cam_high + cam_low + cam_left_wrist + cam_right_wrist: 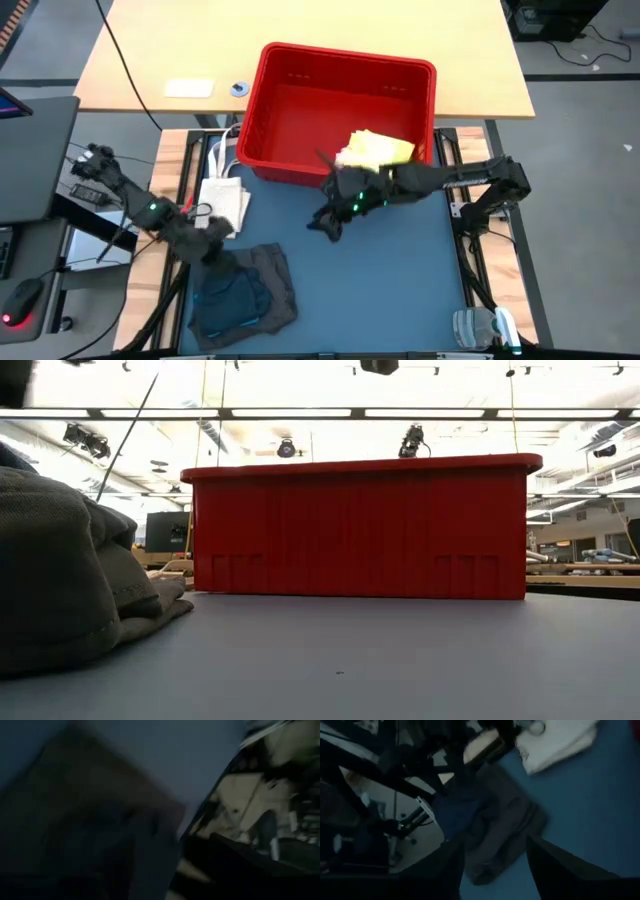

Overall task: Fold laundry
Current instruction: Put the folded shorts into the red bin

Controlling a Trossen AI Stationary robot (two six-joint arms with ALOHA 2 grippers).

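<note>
1. The grey garment [262, 290] lies in a rumpled heap at the lower left of the high view, on the blue mat [400, 280], with a navy garment [228, 300] on top of it.
2. The left gripper [222, 262] sits at the heap's upper edge; its fingers stand apart and hold no cloth.
3. The right gripper [495, 865] hangs above the mat at the centre of the high view, just below the red bin [300, 110]. In its wrist view the fingers stand apart with nothing between them.
4. A yellow garment [375, 150] rests inside the bin at its lower right corner.
5. A white bag [222, 198] lies just above the heap, touching or nearly so.
6. Risk: the two stacked garments could drag together if the left gripper pinches both layers.
7. Risk: the bag sits near enough to be caught in a sweep.
8. Risk: the right arm, reaching for the bin, could knock its front wall.
</note>
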